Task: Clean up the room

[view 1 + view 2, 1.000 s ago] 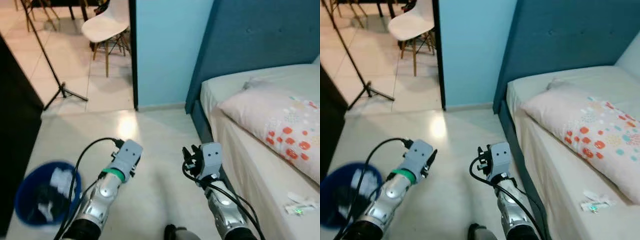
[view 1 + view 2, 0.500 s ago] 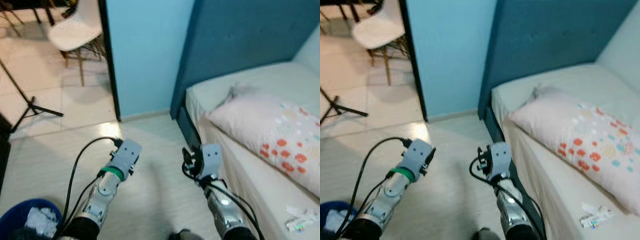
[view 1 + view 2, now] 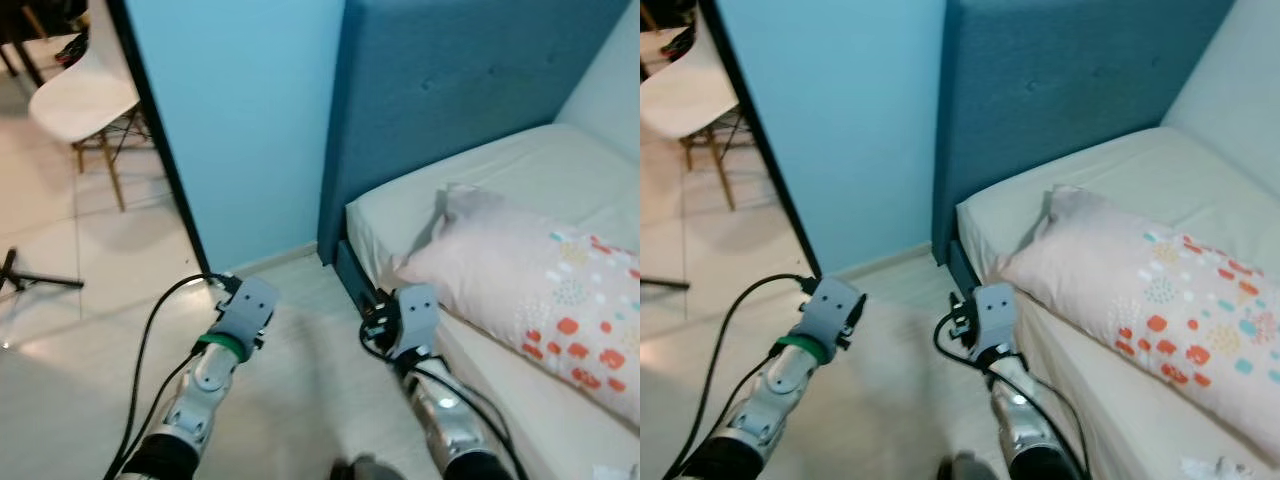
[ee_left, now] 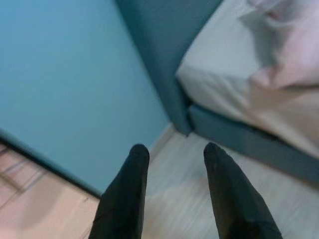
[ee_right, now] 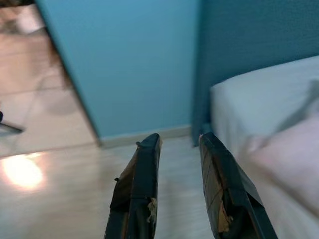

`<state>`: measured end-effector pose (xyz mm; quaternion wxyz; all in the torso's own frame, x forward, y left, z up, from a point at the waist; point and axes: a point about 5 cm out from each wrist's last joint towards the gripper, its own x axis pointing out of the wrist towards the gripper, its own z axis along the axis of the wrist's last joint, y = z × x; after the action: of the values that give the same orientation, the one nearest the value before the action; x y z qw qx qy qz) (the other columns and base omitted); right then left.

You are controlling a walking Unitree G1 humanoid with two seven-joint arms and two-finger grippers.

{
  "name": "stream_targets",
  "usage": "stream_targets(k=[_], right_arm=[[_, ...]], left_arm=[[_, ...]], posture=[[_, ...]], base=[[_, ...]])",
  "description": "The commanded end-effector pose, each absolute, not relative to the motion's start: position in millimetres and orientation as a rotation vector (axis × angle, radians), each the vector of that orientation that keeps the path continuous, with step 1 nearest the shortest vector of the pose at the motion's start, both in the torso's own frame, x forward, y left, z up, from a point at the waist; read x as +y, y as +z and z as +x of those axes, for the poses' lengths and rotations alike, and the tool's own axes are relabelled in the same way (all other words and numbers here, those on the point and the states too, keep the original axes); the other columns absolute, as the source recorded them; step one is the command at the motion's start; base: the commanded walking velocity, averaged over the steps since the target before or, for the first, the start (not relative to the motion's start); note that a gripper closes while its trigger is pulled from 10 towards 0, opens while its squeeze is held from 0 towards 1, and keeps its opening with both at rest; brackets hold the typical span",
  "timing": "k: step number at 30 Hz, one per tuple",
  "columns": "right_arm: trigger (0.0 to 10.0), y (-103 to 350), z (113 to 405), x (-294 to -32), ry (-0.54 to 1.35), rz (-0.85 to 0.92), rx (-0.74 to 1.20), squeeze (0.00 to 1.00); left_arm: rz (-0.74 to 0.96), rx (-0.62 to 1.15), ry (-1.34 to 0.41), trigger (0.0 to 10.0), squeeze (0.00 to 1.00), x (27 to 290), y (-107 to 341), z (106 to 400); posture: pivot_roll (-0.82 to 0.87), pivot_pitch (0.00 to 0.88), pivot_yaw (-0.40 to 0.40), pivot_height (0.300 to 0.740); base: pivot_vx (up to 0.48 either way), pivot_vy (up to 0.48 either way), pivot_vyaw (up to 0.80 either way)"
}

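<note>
Two grippers are hanging empty over the floor (image 3: 300, 400) beside the bed (image 3: 480, 190): left gripper (image 4: 172, 164) with fingers parted, holding nothing; right gripper (image 5: 177, 149) likewise parted, nothing between them. Only pickup candidate I'm seeing is a small whitish scrap (image 3: 1215, 468) lying on the mattress at the near right corner of the head view, below the spotted pillow (image 3: 540, 290); too small to tell what it is or how its long axis is running. It's sitting off to the robot's right, so the right arm is the nearer one, probably needing a further turn toward the bed.
</note>
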<state>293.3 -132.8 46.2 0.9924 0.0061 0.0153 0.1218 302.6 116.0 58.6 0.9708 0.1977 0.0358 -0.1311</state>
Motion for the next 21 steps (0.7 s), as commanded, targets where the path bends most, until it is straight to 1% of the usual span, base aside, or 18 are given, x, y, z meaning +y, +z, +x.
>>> stream_targets(k=[1,14,18,21], right_arm=[[10.0,41.4,290.9,-134.4,0.231,0.022,0.053,0.0],[10.0,41.6,291.2,-135.1,0.228,0.02,0.051,0.0],[10.0,42.0,291.6,-136.7,0.223,0.02,0.05,0.0],[10.0,42.2,291.9,-137.3,0.221,0.02,0.05,0.0]], left_arm=[[0.404,0.09,-0.279,10.0,0.0,114.9,54.1,300.0],[0.403,0.09,-0.282,10.0,0.0,114.4,54.1,300.3],[0.383,0.081,-0.314,10.0,0.0,110.5,54.7,299.1],[0.367,0.083,-0.329,10.0,0.0,108.6,54.9,298.4]], posture=[[0.01,0.041,0.028,0.74],[0.01,0.041,0.029,0.74],[0.01,0.039,0.03,0.74],[0.01,0.038,0.031,0.74]], base=[[0.472,0.0,-0.54],[0.472,0.0,-0.54],[0.472,0.0,-0.54],[0.281,0.0,-0.54]])
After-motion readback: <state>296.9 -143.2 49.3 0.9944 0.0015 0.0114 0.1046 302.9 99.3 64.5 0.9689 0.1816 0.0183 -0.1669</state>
